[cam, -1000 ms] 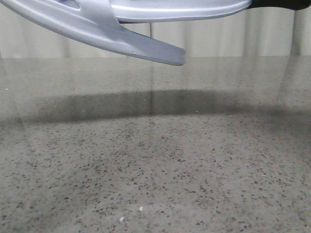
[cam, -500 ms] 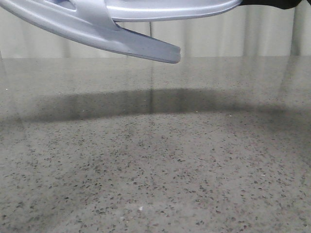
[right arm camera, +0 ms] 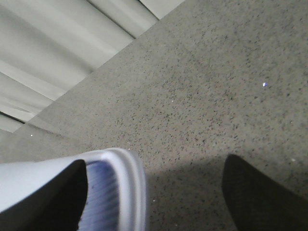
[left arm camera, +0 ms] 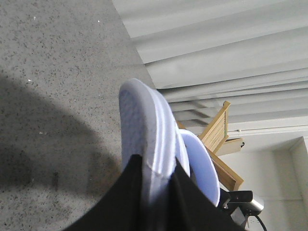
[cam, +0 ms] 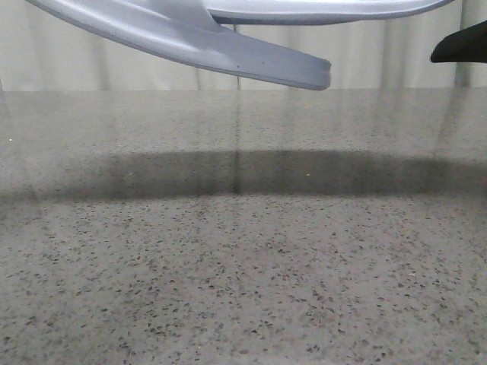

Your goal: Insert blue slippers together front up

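The two blue slippers hang nested together high over the table: in the front view the lower slipper (cam: 228, 46) slants down to the right and the upper one (cam: 327, 9) lies flat above it. In the left wrist view my left gripper (left arm camera: 157, 163) is shut on the near slipper (left arm camera: 144, 120), with the second slipper (left arm camera: 202, 163) behind it. My right gripper (right arm camera: 155, 178) is open, its fingers wide apart. One finger (right arm camera: 53, 197) lies against a slipper's rim (right arm camera: 130, 187); the other finger (right arm camera: 260, 197) is free. A right finger (cam: 460, 44) shows just off the upper slipper's end.
The speckled grey table (cam: 243, 266) lies far below the slippers, with their broad shadow (cam: 251, 175) on it. A pale curtain (cam: 380, 65) hangs behind. A wooden chair frame (left arm camera: 219, 130) stands beyond the table in the left wrist view.
The nested slippers have shifted right and slightly up in the front view. The right gripper's finger, earlier at the upper slipper's end, now sits lower and apart from it.
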Controlling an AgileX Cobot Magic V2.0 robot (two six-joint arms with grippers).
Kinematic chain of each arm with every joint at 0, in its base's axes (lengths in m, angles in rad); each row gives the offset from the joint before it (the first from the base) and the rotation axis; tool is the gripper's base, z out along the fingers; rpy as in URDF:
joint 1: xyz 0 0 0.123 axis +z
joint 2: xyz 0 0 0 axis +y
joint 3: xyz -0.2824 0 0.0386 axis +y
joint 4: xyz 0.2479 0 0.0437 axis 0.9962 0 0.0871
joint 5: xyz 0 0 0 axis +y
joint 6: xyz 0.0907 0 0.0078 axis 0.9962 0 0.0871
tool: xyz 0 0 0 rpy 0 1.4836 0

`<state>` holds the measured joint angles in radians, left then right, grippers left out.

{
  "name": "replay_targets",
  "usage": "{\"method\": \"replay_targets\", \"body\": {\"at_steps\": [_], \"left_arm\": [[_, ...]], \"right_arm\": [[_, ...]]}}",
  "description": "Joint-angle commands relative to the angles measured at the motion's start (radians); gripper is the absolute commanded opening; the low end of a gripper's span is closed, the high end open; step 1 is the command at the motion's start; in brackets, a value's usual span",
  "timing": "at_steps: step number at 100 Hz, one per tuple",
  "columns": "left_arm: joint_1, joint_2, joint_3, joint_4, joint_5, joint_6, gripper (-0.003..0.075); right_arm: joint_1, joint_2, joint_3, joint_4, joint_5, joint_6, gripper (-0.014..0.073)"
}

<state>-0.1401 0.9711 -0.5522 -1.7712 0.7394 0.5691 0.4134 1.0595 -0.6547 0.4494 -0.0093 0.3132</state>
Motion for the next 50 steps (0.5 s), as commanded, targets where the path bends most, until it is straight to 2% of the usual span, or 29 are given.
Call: {"method": "replay_targets", "body": {"at_steps": [1, 30, 50], "left_arm": [[-0.012, -0.013, -0.029, -0.089, 0.066, 0.001, 0.0016], [-0.012, -0.013, -0.029, -0.05, 0.001, 0.004, 0.0016], [-0.012, 0.052, -0.027, -0.05, -0.007, 0.014, 0.0016]], "right_arm": [[-0.033, -0.068, -0.034, -0.057, -0.06, -0.016, 0.0544], [-0.155, -0.278, -0.034, -0.121, -0.157, -0.016, 0.0544], [-0.159, -0.369, -0.034, -0.192, -0.179, -0.016, 0.0544]]}}
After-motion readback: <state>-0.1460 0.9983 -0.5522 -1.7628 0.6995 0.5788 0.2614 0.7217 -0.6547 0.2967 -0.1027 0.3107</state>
